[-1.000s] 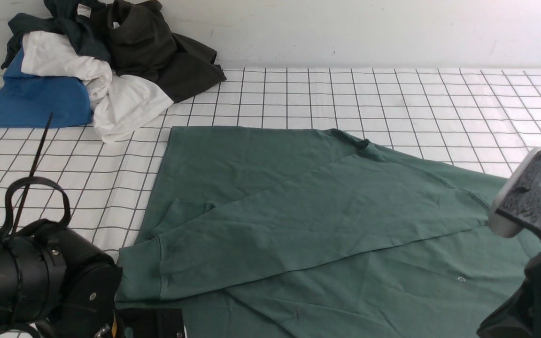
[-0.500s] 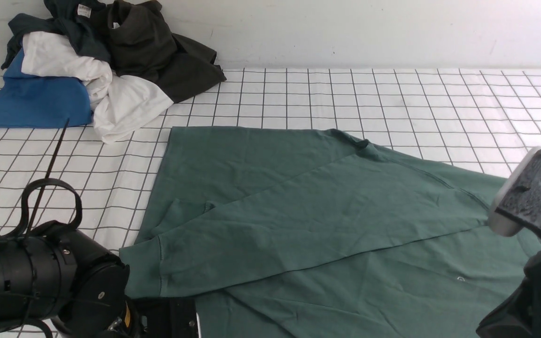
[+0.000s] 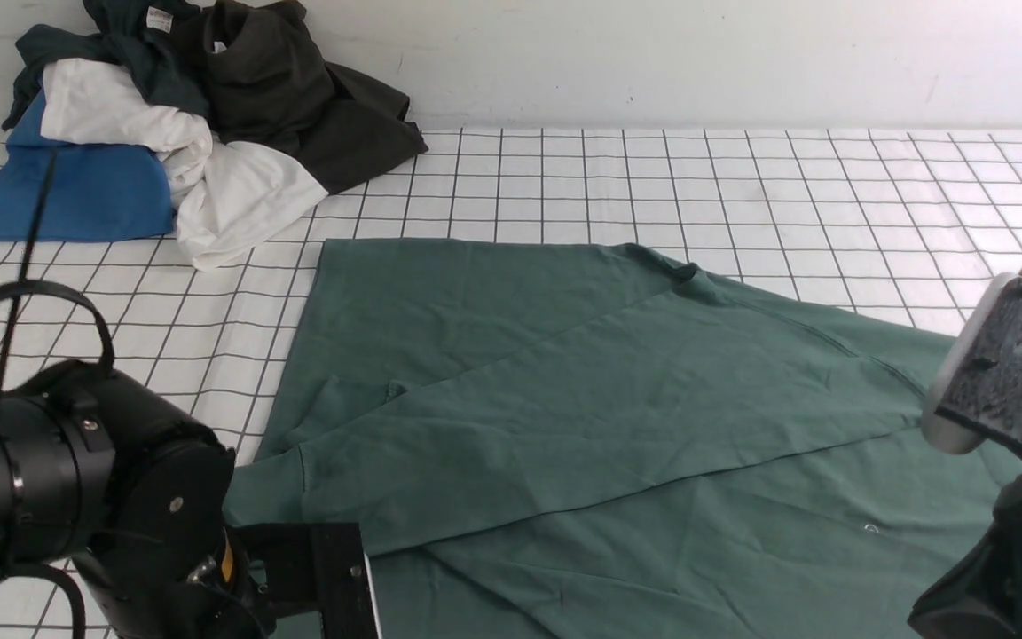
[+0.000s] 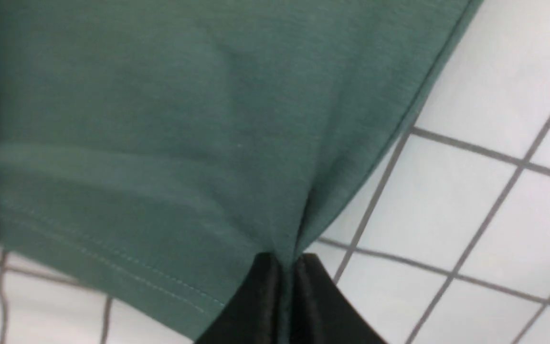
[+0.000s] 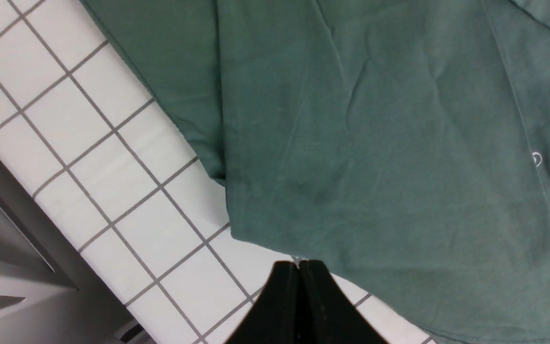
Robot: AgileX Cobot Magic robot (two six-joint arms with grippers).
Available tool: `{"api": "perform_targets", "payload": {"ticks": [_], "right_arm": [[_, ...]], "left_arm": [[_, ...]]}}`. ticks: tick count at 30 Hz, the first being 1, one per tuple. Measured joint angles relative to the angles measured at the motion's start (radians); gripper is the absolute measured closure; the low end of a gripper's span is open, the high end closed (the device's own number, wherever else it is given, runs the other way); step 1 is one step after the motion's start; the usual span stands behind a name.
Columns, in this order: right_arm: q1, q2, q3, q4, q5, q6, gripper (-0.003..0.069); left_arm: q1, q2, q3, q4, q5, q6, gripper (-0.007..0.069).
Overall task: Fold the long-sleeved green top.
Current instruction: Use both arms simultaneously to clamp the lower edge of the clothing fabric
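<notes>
Left gripper [image 4: 285,267] has just clamped the green long-sleeved top [image 3: 564,417] at lower left; right gripper [image 5: 299,270] is closed, seemingly empty; only a sleeve is folded.

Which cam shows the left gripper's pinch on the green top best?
Left wrist view: left gripper shut on the green top, hem puckering. Front view cuts off the fingertips at the lower edge; right wrist view misses it.
</notes>
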Motion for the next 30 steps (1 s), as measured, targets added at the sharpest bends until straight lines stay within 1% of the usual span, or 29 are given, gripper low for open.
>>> {"api": "perform_targets", "payload": {"ticks": [4, 7, 8, 9, 10, 11, 12, 13, 14, 15, 18, 19, 21, 23, 25, 26, 27, 30], "right_arm": [[0.000, 0.000, 0.000, -0.040, 0.000, -0.003, 0.0656], [0.000, 0.000, 0.000, -0.074, 0.000, -0.009, 0.0610], [0.000, 0.000, 0.000, -0.080, 0.000, -0.020, 0.0579], [0.000, 0.000, 0.000, -0.081, 0.000, -0.025, 0.0574], [0.000, 0.000, 0.001, -0.084, 0.000, -0.050, 0.0537], [0.000, 0.000, 0.001, -0.084, 0.000, -0.053, 0.0531], [0.000, 0.000, 0.007, -0.084, -0.001, -0.089, 0.0484], [0.000, 0.000, 0.016, -0.084, -0.002, -0.108, 0.0453], [0.000, 0.000, 0.018, -0.084, -0.002, -0.112, 0.0447], [0.000, 0.005, 0.034, -0.089, -0.002, -0.130, 0.0405], [0.000, 0.031, 0.081, -0.123, -0.003, -0.132, 0.0326], [0.000, 0.036, 0.088, -0.134, -0.004, -0.128, 0.0317], [-0.005, 0.073, 0.137, -0.175, -0.010, -0.111, 0.0278], [-0.019, 0.095, 0.167, -0.191, -0.020, -0.110, 0.0265], [-0.063, 0.142, 0.217, -0.214, -0.101, -0.110, 0.0255], [-0.067, 0.145, 0.217, -0.215, -0.101, -0.109, 0.0255], [-0.090, 0.174, 0.239, -0.215, -0.173, -0.109, 0.0253], [-0.101, 0.231, 0.263, -0.216, -0.247, -0.118, 0.0253]], "left_arm": [[0.000, -0.038, -0.034, 0.026, 0.072, -0.034, 0.0620], [0.001, -0.059, -0.035, 0.045, 0.127, -0.054, 0.0620], [0.006, -0.061, -0.035, 0.046, 0.152, -0.061, 0.0620], [0.009, -0.062, -0.035, 0.046, 0.154, -0.062, 0.0620], [0.022, -0.062, -0.035, 0.044, 0.168, -0.066, 0.0620], [0.024, -0.062, -0.035, 0.044, 0.170, -0.066, 0.0620], [0.041, -0.062, -0.035, 0.034, 0.171, -0.068, 0.0620], [0.052, -0.062, -0.035, 0.026, 0.170, -0.069, 0.0620], [0.054, -0.062, -0.035, 0.026, 0.170, -0.069, 0.0620], [0.065, -0.062, -0.035, 0.014, 0.170, -0.069, 0.0620], [0.073, -0.062, -0.035, -0.011, 0.170, -0.069, 0.0620], [0.074, -0.062, -0.035, -0.017, 0.170, -0.069, 0.0620], [0.074, -0.062, -0.031, -0.026, 0.168, -0.067, 0.0620], [0.074, -0.062, -0.030, -0.026, 0.168, -0.067, 0.0620], [0.074, -0.062, -0.025, -0.026, 0.161, -0.066, 0.0620], [0.074, -0.062, -0.024, -0.026, 0.160, -0.066, 0.0620], [0.074, -0.062, -0.022, -0.033, 0.151, -0.066, 0.0620], [0.074, -0.062, -0.022, -0.035, 0.142, -0.065, 0.0620]]}}
